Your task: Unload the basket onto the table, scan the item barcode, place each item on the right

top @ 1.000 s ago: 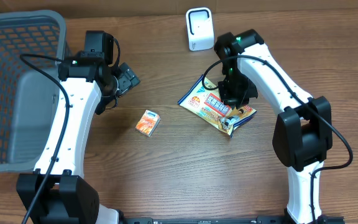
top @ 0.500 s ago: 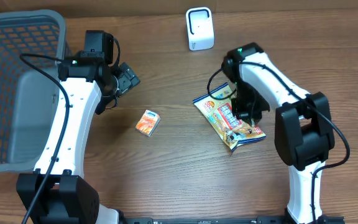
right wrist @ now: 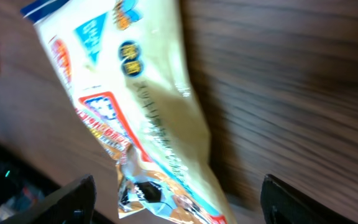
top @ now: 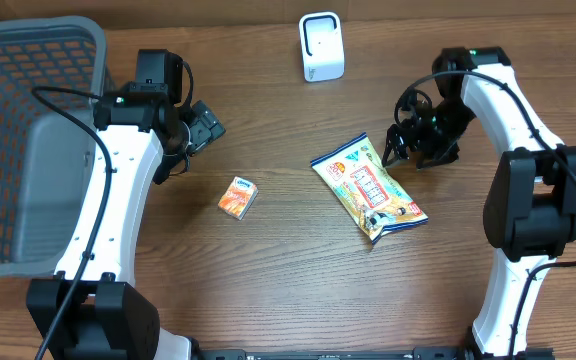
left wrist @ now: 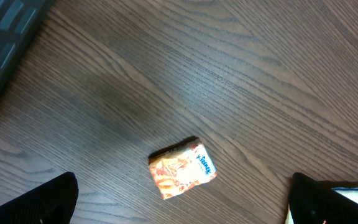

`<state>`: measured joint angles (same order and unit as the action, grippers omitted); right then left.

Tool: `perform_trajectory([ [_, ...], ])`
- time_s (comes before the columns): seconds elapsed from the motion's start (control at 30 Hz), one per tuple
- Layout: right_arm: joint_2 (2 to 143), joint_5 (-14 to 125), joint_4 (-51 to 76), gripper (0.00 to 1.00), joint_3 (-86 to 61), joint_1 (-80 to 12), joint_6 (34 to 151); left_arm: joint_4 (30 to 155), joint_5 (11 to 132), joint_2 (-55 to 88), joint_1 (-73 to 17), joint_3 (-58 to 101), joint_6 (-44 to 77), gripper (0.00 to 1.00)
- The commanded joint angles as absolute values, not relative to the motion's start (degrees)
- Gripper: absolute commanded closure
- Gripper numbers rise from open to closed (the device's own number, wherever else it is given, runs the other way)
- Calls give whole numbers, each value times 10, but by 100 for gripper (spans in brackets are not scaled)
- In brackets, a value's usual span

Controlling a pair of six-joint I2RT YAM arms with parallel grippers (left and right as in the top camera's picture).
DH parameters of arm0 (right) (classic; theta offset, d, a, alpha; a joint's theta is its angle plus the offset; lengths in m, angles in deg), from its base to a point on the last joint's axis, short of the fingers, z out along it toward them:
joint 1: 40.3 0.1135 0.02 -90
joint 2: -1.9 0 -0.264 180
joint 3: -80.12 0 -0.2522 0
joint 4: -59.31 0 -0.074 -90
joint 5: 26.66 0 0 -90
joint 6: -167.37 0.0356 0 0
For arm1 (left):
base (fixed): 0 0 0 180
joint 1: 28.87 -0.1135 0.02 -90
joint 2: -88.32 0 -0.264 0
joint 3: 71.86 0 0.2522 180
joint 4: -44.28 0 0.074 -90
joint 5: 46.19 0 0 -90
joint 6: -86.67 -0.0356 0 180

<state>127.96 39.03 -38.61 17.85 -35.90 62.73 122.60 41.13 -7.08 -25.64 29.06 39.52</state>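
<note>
A yellow snack bag lies flat on the wooden table, right of centre. My right gripper hovers just beyond its upper right corner, open and not touching it. In the right wrist view the bag runs down between the two dark fingers, blurred by motion. A small orange tissue pack lies left of centre. My left gripper hangs open above and left of it; the pack shows between its spread fingertips. A white scanner stands at the back.
A grey mesh basket fills the left side of the table, and its corner shows in the left wrist view. Bare wood lies in front of the bag and the pack.
My right gripper pulled the snack bag to the right and turned it, then opened and drew away to the upper right, leaving the bag on the table. The left arm stayed still.
</note>
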Motion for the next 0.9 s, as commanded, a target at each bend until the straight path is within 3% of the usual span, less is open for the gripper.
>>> perform_trajectory([
  [0.0, 1273, 297, -350, 11, 131, -350, 550, 1225, 402, -66, -258, 300, 384, 0],
  [0.27, 1274, 281, -221, 13, -2, -326, 632, 1225, 402, -66, -258, 300, 384, 0],
  [0.33, 1274, 281, -204, 29, -16, -322, 657, 1225, 402, -66, -258, 300, 384, 0],
  [0.4, 1274, 286, -186, 56, -22, -320, 694, 1225, 402, -66, -258, 300, 384, 0],
  [0.53, 1274, 287, -156, 96, -20, -320, 796, 1225, 402, -66, -258, 300, 384, 0],
  [0.87, 1263, 284, -194, 96, 78, -324, 838, 1225, 402, -66, -258, 300, 384, 0],
])
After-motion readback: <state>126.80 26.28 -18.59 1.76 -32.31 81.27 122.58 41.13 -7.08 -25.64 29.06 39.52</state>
